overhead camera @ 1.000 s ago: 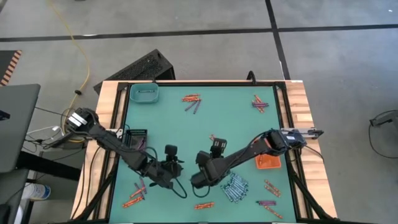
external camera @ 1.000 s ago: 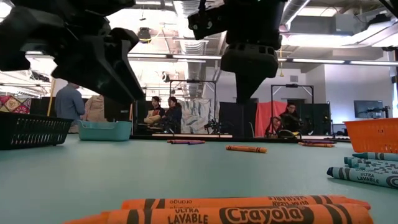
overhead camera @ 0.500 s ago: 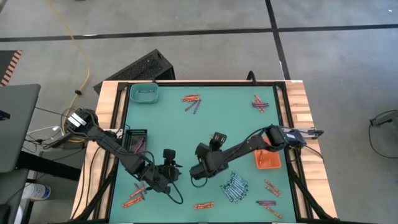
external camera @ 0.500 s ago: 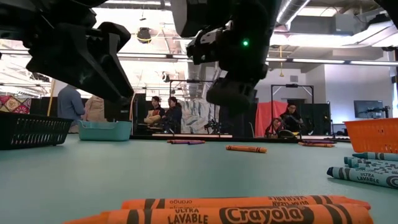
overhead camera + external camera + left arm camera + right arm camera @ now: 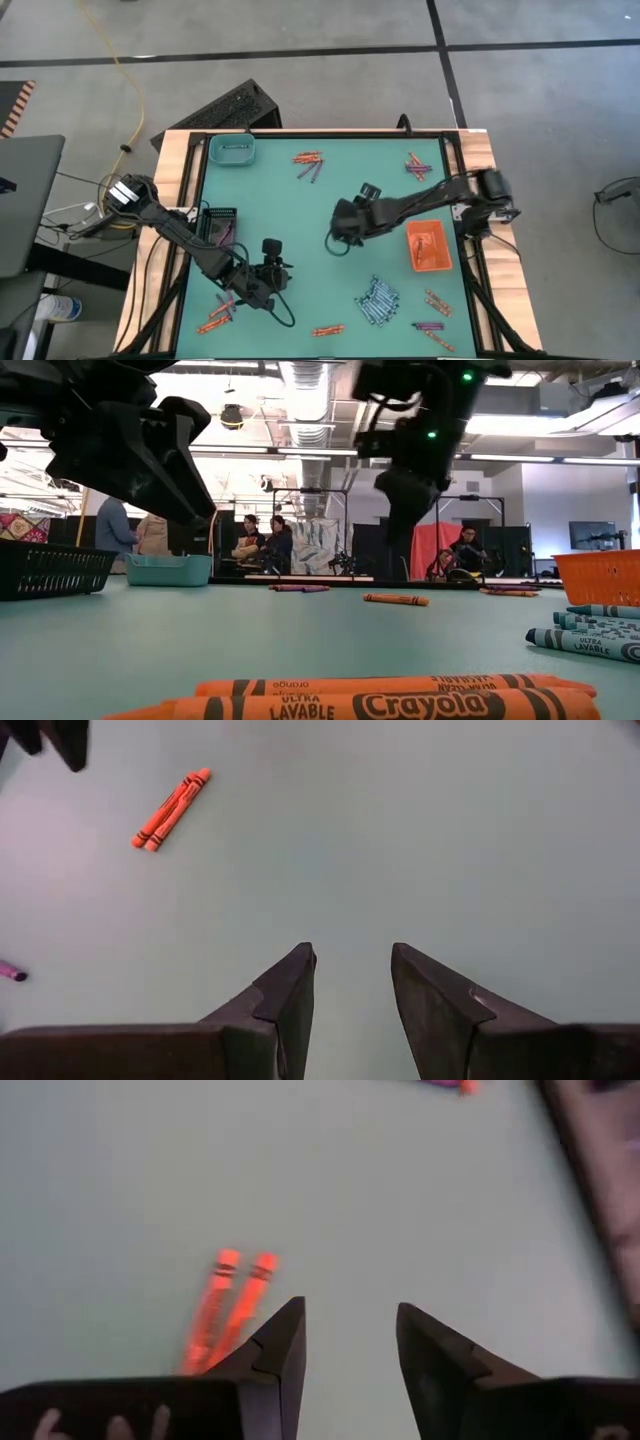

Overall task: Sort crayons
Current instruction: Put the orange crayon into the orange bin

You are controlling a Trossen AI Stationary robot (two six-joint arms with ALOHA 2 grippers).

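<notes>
Read the table from left to right. The black tray (image 5: 221, 222) at the left edge appears to hold a few purple crayons; the exact count cannot be read. The teal tray (image 5: 232, 150) at the far left corner holds a blue-grey crayon.

The left gripper (image 5: 272, 283) hovers over bare mat near the front, fingers parted and holding nothing. Loose orange crayons (image 5: 216, 318) lie just beside it, with another orange pair (image 5: 327, 329) at the front centre.

The right gripper (image 5: 338, 236) hangs above mid-table, fingers likewise parted and empty. In its wrist view, two orange crayons (image 5: 228, 1302) lie just beyond the fingertips.

A mixed cluster (image 5: 309, 163) sits at the far centre. A blue-grey pile (image 5: 377, 301) lies near the front right. The orange tray (image 5: 429, 246) holds at least one orange crayon. More strays remain at the far right (image 5: 417, 167) and front right (image 5: 433, 312).

Judge the sort as barely started: most crayons are still on the mat.
</notes>
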